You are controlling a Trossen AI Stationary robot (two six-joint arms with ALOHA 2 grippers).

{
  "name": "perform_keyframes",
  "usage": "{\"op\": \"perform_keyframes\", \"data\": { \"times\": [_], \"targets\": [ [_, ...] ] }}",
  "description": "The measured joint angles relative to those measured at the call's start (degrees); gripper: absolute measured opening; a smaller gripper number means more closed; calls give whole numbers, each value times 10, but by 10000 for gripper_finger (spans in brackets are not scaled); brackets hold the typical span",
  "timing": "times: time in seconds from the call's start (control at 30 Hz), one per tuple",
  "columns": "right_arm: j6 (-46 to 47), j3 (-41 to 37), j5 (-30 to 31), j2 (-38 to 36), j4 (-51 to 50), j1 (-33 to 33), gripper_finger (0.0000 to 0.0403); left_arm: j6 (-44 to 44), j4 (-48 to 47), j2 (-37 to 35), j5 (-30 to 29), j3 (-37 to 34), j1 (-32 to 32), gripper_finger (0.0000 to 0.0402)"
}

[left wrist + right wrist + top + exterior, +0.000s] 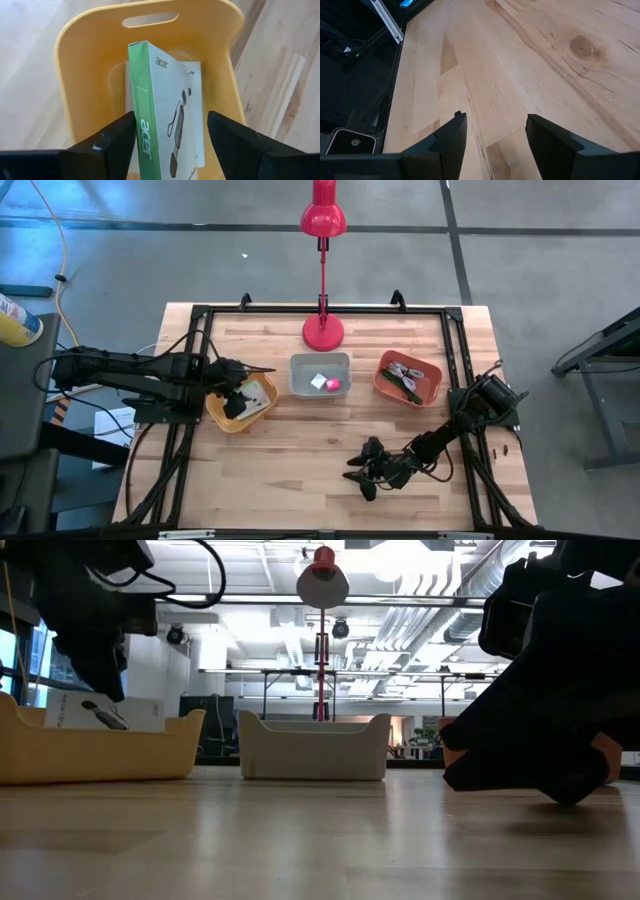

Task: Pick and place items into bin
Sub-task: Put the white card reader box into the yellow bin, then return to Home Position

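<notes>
A white carton with a green side and "acer" print (pixel 165 115) lies tilted in the yellow bin (pixel 90 60), also seen as the carton (pixel 257 392) in the high view. My left gripper (pixel 172 135) is open and reaches down into that bin with one finger on each side of the carton. The grey bin (pixel 320 375) holds a pink cube (pixel 335 384) and a white cube (pixel 318 380). A green stick (pixel 410 385) and other small bits lie in the orange bin (pixel 408 377). My right gripper (pixel 495 135) is open, low over bare wood near the table's near edge. My left gripper comes from above with its fingers (pixel 120 140) astride the carton's near end (pixel 150 150). The green side sits right against one finger. Whether a finger touches the carton, I cannot tell.
A red desk lamp (pixel 323 330) stands at the far edge, behind the grey bin. A black frame (pixel 455 360) runs along the table's sides. Bare wood lies between the bins and the near edge, where my right gripper (pixel 365 470) rests.
</notes>
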Motion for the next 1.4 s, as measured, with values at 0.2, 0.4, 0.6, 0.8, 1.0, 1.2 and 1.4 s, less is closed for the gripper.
{"op": "perform_keyframes", "data": {
  "times": [0.2, 0.4, 0.6, 0.8, 1.0, 1.2, 1.4],
  "targets": [
    [0, 0, -4, 0, 0, 0, 194, 2, -6, 0, -11, 0, 0, 228],
    [0, 0, -4, 0, 0, 0, 194, 5, -6, 0, -20, 0, 0, 224],
    [0, 0, -6, 0, -3, 0, 194, 13, -6, 0, -27, 0, 0, 234],
    [-1, 0, -6, 0, -7, 0, 194, 31, -10, 0, -57, 18, 0, 223],
    [-7, 0, -7, 0, -8, 0, 194, 58, -11, 0, -74, 34, 0, 205],
    [-13, 0, -7, 0, -9, 0, 194, 83, -5, 0, -75, 63, 0, 198],
    [-45, -1, -28, 1, 6, -9, 194, 145, -26, 0, -71, 151, 0, 198]
  ]
}}
